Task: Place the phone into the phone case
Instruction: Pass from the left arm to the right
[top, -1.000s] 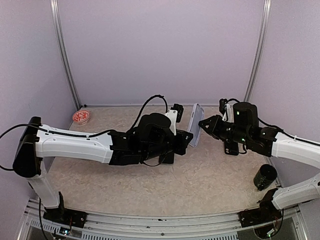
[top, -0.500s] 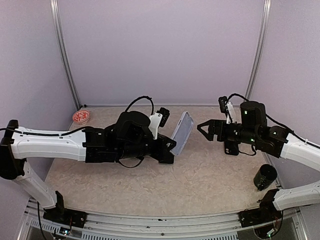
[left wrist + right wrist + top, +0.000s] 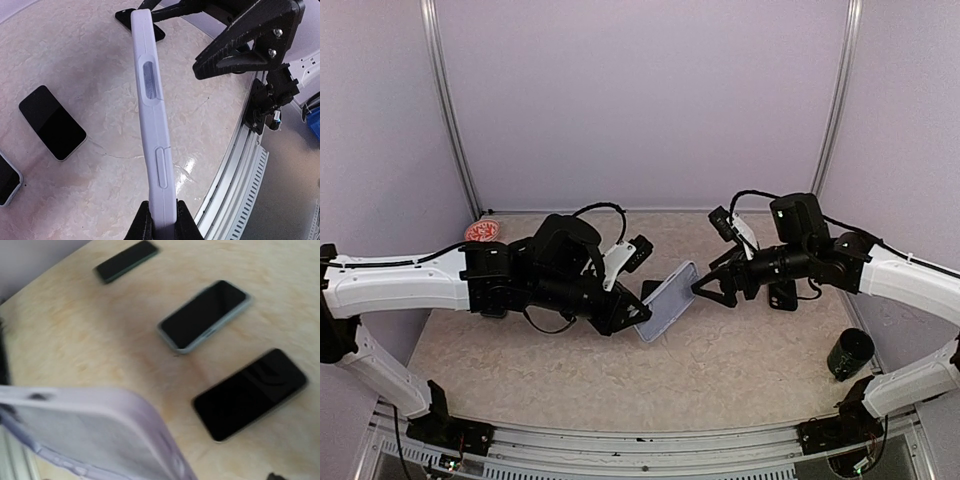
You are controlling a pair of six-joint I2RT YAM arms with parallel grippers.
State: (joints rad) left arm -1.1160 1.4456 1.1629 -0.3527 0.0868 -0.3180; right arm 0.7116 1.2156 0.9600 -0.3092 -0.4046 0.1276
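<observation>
The left hand point(image 3: 630, 318) is clamped on the lower end of the lilac phone case point(image 3: 667, 300), which it holds tilted over open table point(image 3: 740, 370). The right hand point(image 3: 704, 289), jaws apart, hangs just beside the case's upper edge. The right wrist view shows three phones point(image 3: 205, 315) lying flat on the table.

The top view is evenly and softly lit, with only faint, soft-edged shadows on the surface point(image 3: 740, 370). The left wrist view is sharp. A white glare patch lies beside the rail point(image 3: 235, 150), which bows toward the frame edge. The right wrist view is smeared and yellowish, and the case point(image 3: 90, 435) close up is out of focus.
</observation>
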